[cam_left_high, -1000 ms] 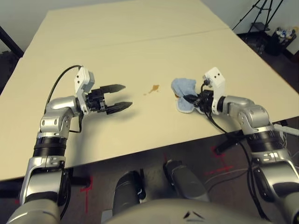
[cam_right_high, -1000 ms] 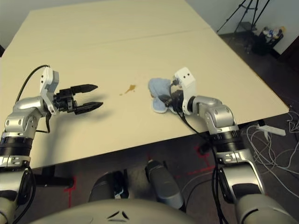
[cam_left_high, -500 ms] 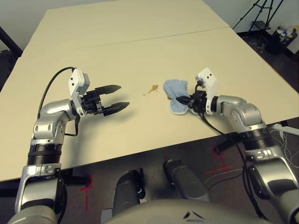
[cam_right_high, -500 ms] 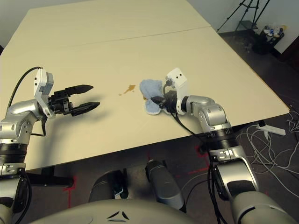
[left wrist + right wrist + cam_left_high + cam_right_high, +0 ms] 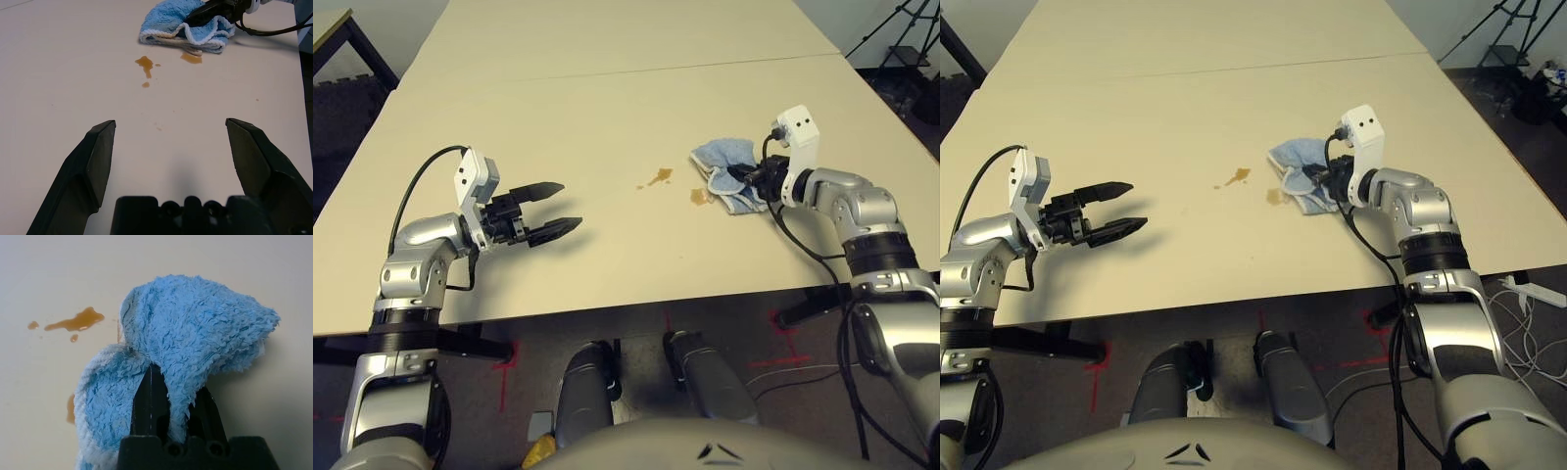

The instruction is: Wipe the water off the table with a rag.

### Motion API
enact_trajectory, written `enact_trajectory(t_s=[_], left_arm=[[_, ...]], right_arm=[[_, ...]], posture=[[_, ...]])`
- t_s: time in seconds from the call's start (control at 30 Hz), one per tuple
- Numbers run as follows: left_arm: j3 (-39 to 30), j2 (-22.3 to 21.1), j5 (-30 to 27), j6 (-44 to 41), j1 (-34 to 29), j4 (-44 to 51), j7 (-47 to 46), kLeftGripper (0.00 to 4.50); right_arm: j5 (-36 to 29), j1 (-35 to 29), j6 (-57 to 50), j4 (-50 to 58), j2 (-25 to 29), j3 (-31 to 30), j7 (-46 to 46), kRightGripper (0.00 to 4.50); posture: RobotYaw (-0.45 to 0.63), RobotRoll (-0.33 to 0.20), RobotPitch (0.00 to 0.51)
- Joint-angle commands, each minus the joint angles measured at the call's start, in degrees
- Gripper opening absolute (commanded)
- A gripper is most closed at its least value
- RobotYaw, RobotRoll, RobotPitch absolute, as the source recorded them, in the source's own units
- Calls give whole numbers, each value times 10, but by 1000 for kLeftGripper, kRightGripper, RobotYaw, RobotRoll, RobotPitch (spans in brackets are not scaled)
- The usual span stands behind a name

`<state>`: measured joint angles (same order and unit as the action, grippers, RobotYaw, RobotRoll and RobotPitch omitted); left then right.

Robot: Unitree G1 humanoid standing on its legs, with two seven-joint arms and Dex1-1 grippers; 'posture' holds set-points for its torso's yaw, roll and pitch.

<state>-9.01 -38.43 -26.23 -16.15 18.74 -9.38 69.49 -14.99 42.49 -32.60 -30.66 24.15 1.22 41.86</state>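
1. Right gripper [image 5: 1324, 180] is clamped tight on the rag [image 5: 1301, 167], which sits bunched up on the table [image 5: 1185, 108], toward its right edge.
2. Water: one brown splotch [image 5: 699, 196] touches the rag's near-left side, the other [image 5: 656, 177] lies just left of it, apart from the cloth.
3. Left gripper [image 5: 558, 208] hovers near the front-left edge with its fingers spread wide, holding nothing and pointing toward the spill.

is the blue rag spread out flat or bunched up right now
Bunched up. The light blue terry rag sits in rumpled folds on the cream table, pinched in the shut right gripper.
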Motion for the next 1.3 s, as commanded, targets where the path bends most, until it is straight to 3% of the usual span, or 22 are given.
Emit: enact_trajectory(t_s=[0.03,0.43,0.8,1.13,1.3], left_arm=[[-7,-6,-6,3,-10,8,-2,4500],[-15,-13,-8,6,-21,9,-2,4500],[-14,-11,-9,9,-26,11,-6,4500],[-13,-8,-10,10,-30,14,-9,4500],[-11,-5,-11,11,-30,16,-12,4500]], right_arm=[[13,-1,6,-1,-28,-26,2,9],[51,-35,5,17,-95,-83,19,9],[49,-80,-51,116,-162,-144,31,9],[41,-112,-79,174,-196,-200,44,9],[44,-110,-78,172,-195,-200,38,9]], posture=[[-188,0,161],[-168,0,160],[-165,0,162],[-159,0,162],[-162,0,160]])
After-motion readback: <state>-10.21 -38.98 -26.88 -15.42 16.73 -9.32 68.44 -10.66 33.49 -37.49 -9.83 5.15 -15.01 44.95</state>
